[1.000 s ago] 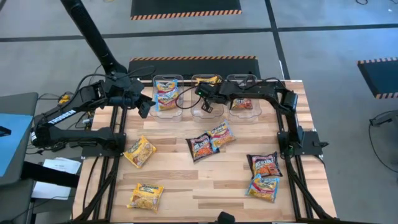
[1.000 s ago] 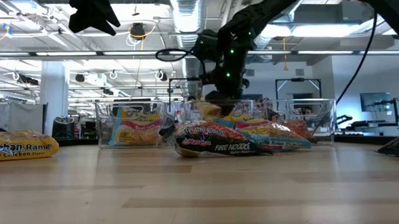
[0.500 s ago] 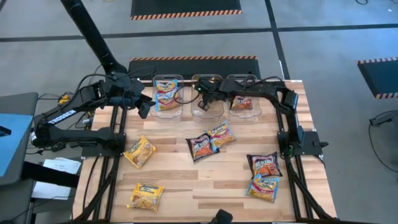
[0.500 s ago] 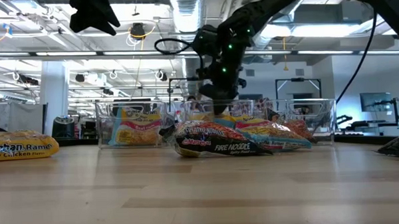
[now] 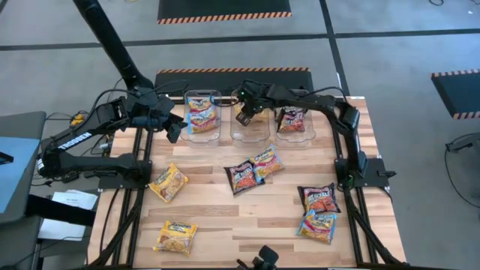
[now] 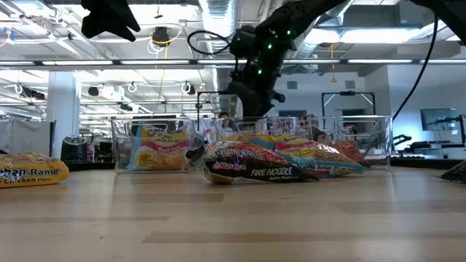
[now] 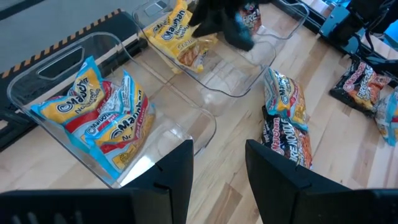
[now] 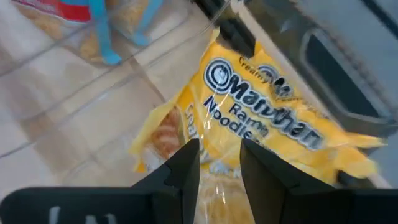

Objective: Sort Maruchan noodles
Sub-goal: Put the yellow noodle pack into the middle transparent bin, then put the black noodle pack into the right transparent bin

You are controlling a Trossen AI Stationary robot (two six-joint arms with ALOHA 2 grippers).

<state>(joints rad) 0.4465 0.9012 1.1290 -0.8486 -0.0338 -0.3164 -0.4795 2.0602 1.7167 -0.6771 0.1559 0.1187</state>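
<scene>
Three clear bins stand in a row at the table's far edge. The left bin (image 5: pixel 202 114) holds blue-pink packets (image 7: pixel 102 115). The middle bin (image 5: pixel 251 131) holds a yellow packet (image 8: pixel 261 124), whose far end leans on the bin's far wall. The right bin (image 5: pixel 292 120) holds maroon packets. My right gripper (image 5: pixel 244 114) hovers open just above the yellow packet, at the middle bin's far end. My left gripper (image 5: pixel 174 129) waits open beside the left bin. On the table lie two yellow packets (image 5: pixel 169 182), two maroon ones (image 5: pixel 241 176) and two blue-pink ones (image 5: pixel 319 225).
The loose packets are scattered over the near half of the table. A maroon packet and a blue-pink one (image 5: pixel 267 161) overlap at the middle. There is bare wood between the bins and these packets. The arm bases stand at the table's left and right edges.
My right gripper has risen and gone toward the table's far edge over the middle bin. It has let the yellow packet drop into the bin; the other packets have stayed where they were.
</scene>
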